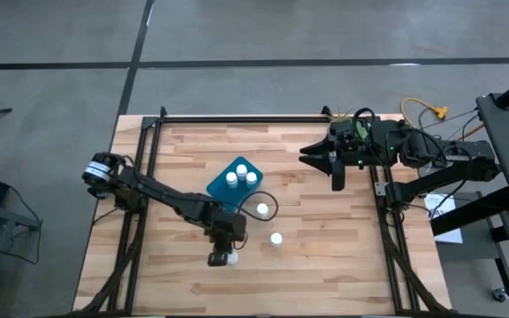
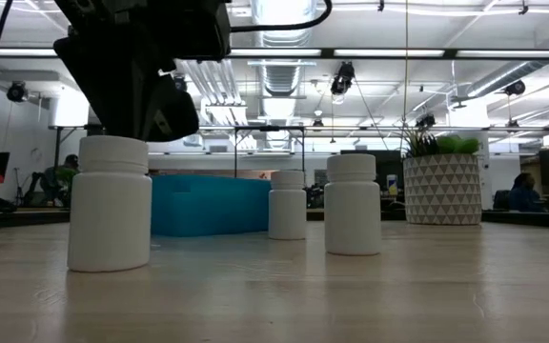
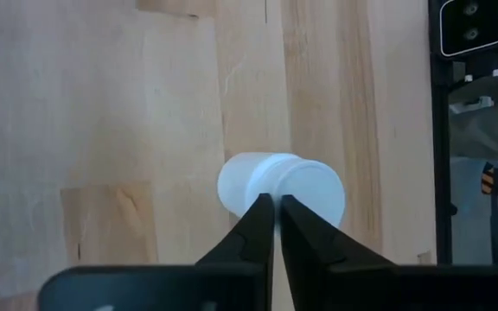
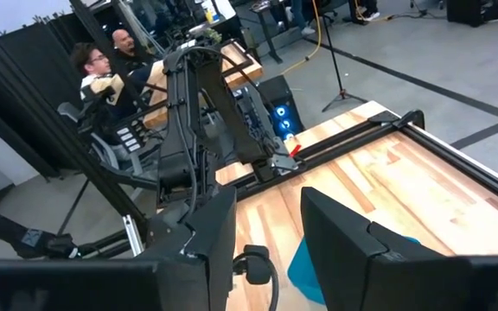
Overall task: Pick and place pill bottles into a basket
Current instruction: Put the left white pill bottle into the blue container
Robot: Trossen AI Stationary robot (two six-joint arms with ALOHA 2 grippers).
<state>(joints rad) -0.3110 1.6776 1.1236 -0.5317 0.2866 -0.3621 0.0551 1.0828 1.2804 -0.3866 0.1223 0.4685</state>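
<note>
Nearest the low camera, one white pill bottle (image 2: 111, 203) stands upright on the wooden bench (image 1: 325, 265), directly beneath the left tool (image 3: 276, 207). That tool hangs over the bottle's round cap; its two dark fingers are pressed almost together and hold nothing. It would have to spread before it could grip.

Beyond the left tool, toward the bench's middle, two more pill bottles (image 1: 277, 238) stand upright and apart from each other. Farther still sits the teal basket (image 1: 219, 187), with three white bottles (image 1: 241, 174) already standing inside it.

Farthest off, the right tool (image 1: 337, 164) waits at the opposite edge of the bench, fingers partly open and empty. A white patterned plant pot (image 2: 442, 189) and seated people show in the room behind.

By their look, these bottles are small, rigid plastic, probably light and easy to tip. Smooth, round walls may slip between the fingers. A sensible hold would be across the body just below the cap, with the fingers squarely on opposite sides and only moderate squeeze.
</note>
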